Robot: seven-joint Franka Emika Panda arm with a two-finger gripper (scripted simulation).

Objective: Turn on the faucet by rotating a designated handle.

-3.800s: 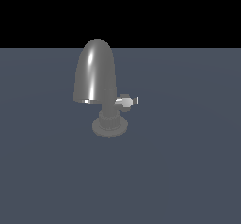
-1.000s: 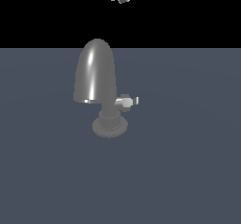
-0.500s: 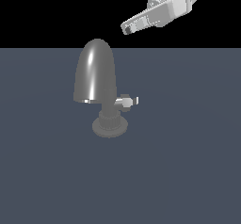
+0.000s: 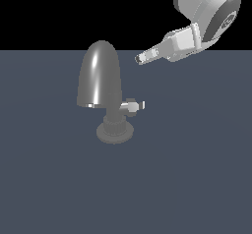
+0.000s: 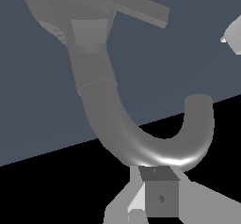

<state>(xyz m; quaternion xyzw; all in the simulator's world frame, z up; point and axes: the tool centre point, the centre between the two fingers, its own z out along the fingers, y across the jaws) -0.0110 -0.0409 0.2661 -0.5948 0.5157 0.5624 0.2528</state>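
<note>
Slate-blue tabletop [image 4: 54,189] fills the lower part of the exterior view, bare in the foreground. Farther back, a little to that view's left of centre, stands the faucet [image 4: 100,78]: a round disc base flat on the tabletop, a ribbed neck rising upright from it, and above that a big glossy grey dome whose long axis runs vertical, rounded tip up. From the neck, just under the dome's lower rim, the handle [image 4: 134,105] sticks out sideways, its long axis about level and its free end pointing toward the exterior view's right. Above and to the right of the handle, well apart from it and touching nothing, hangs the end effector [image 4: 141,59], a pale slim tip slanting down toward the exterior view's left, aimed near the dome's upper side; the white arm behind it climbs to the top right corner. Whether its fingers are parted or closed cannot be told, and nothing is seen in its hold. The wrist view shows a curved grey pipe of the faucet [image 5: 141,143] close up.
</note>
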